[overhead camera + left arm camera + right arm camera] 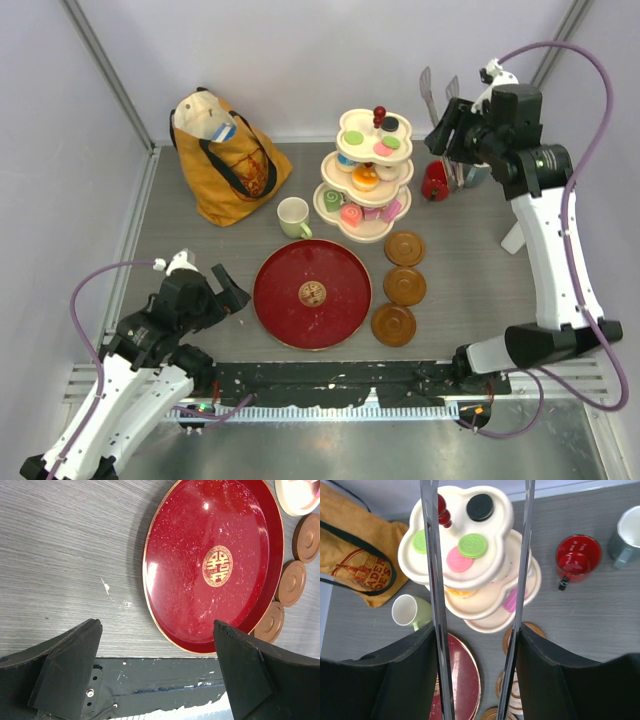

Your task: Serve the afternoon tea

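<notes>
Tea not yet served: pastries (472, 545) are seen on the tiered stand (365, 232).
The left gripper (157, 625) is held wide open, empty, beside the red tray (285, 300). Slim tongs (434, 580) are clasped in the raised right gripper (476, 645), blades apart. The pale green mug (293, 216) is spotted left of the stand, the red mug (435, 181) and grey-blue mug (630, 537) to its right.
</notes>
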Controlling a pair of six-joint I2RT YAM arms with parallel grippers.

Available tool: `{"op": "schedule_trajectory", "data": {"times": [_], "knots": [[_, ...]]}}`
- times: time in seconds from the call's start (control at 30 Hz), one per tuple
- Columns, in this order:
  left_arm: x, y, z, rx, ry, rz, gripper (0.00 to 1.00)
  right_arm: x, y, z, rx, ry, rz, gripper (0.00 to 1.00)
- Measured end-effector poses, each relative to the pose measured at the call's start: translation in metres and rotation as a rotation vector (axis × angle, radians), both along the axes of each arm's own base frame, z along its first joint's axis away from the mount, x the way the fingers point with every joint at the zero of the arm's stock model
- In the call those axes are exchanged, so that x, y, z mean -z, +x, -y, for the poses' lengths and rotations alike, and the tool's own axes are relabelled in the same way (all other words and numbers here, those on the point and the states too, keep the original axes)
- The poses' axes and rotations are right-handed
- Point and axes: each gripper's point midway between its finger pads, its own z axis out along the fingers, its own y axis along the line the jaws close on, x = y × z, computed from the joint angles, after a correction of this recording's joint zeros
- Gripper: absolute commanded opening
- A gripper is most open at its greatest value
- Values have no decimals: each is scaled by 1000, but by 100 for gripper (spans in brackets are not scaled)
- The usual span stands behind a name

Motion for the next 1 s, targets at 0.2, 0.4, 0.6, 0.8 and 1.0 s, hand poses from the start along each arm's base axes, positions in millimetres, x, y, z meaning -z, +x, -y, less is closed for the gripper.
{"op": "schedule_trajectory", "data": {"times": [0.2, 0.4, 0.6, 0.8, 1.0], "knots": [[-1, 0, 0, 1, -4, 6, 100, 8, -39, 27, 129, -10, 45, 61], [-2, -1, 0, 3, -9, 11, 100, 71, -89, 41, 195, 7, -18, 61], [-1, -1, 1, 5, -9, 8, 100, 108, -121, 47, 225, 21, -48, 61], [0, -2, 1, 6, -10, 6, 100, 153, -133, 61, 290, -17, -108, 61], [1, -2, 1, 6, -10, 5, 100, 243, -149, 72, 361, -83, -315, 61]]}}
